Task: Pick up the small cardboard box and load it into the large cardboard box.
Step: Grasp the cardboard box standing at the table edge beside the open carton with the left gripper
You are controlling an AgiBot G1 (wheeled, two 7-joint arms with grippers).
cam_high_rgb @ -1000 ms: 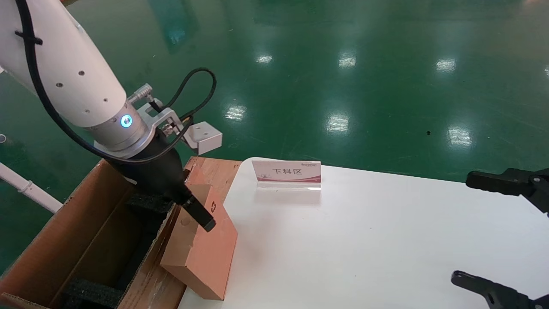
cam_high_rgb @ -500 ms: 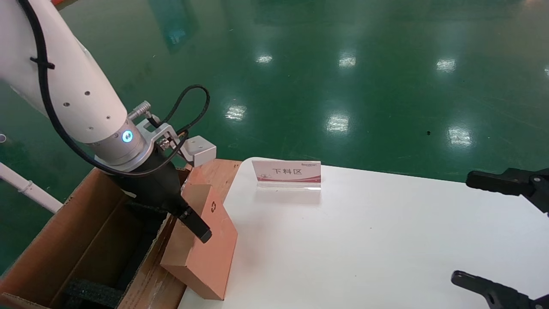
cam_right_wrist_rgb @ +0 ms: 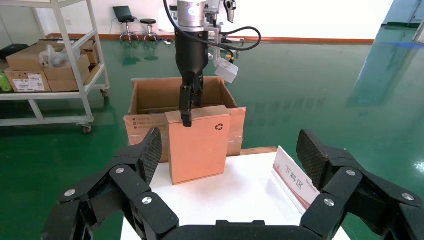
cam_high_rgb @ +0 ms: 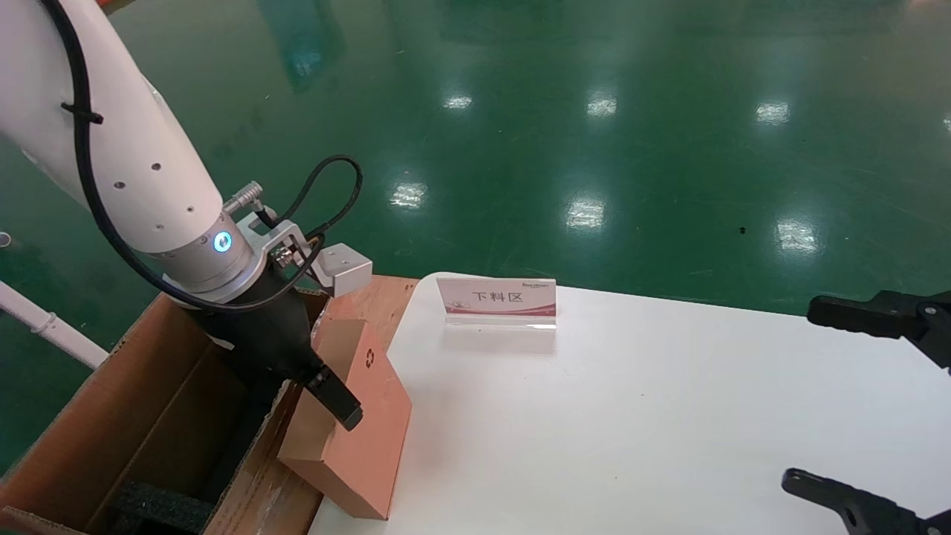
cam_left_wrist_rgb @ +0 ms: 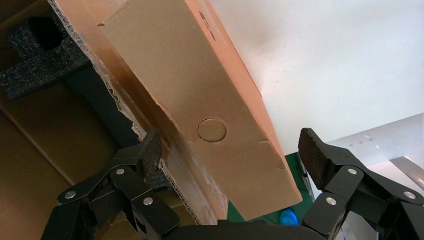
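Observation:
The small cardboard box [cam_high_rgb: 360, 446], orange-brown with a recycling symbol, stands tilted on the white table's left edge and leans against the large cardboard box [cam_high_rgb: 141, 416]. My left gripper [cam_high_rgb: 332, 405] is open. It straddles the small box's top end with both pads clear of it. In the left wrist view the small box [cam_left_wrist_rgb: 210, 100] lies between the spread fingers [cam_left_wrist_rgb: 150, 152] of my left gripper [cam_left_wrist_rgb: 230, 155]. One finger is by the large box's corrugated edge. The right wrist view shows the small box [cam_right_wrist_rgb: 197, 145], the large box [cam_right_wrist_rgb: 150, 95] and my left gripper [cam_right_wrist_rgb: 187, 112]. My right gripper [cam_high_rgb: 806, 394] is open, parked at the far right.
A red-and-white sign [cam_high_rgb: 496, 301] stands at the table's [cam_high_rgb: 631, 416] back edge. Black foam blocks [cam_high_rgb: 160, 509] lie inside the large box. A shelf cart [cam_right_wrist_rgb: 50, 65] with cartons stands on the green floor beyond.
My left gripper has moved down and slightly left along the small box's top end. The small box and the right arm have not moved.

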